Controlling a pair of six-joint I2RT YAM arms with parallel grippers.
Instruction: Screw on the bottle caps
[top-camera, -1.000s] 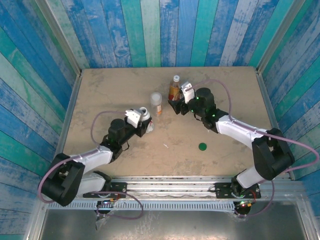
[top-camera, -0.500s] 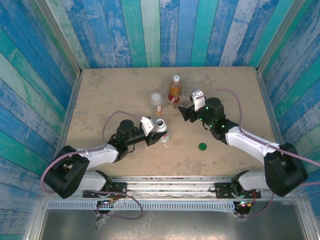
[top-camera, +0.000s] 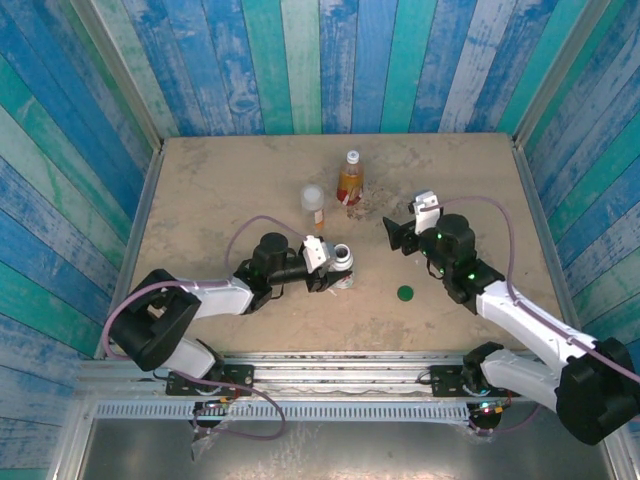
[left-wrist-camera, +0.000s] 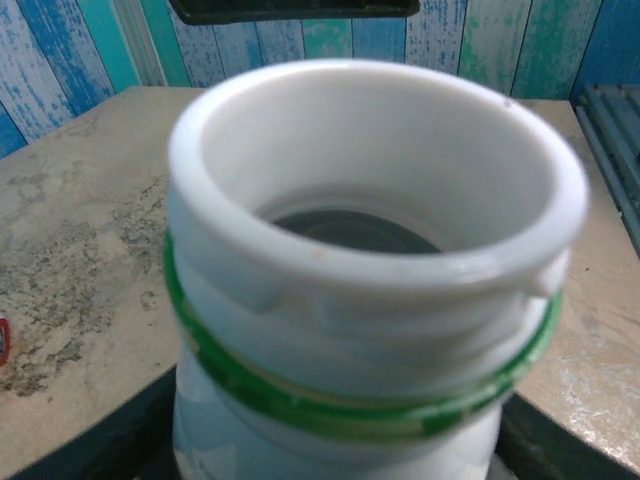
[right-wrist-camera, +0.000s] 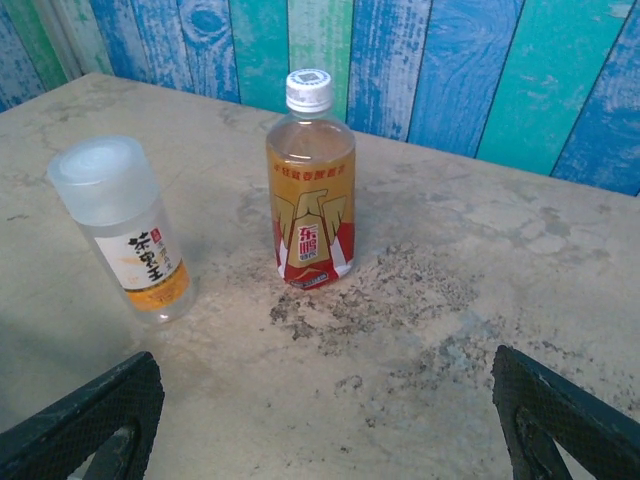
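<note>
Stained beige table between blue-green plank walls.

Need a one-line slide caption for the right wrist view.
Capped amber bottle and capped clear bottle stand apart on the table, beyond the open right fingers.

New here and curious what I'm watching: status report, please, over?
Left tool shut on white bottle, mouth open, uncapped. Right tool open, empty. Green cap loose on table. Amber bottle, clear bottle capped, standing apart.
</note>
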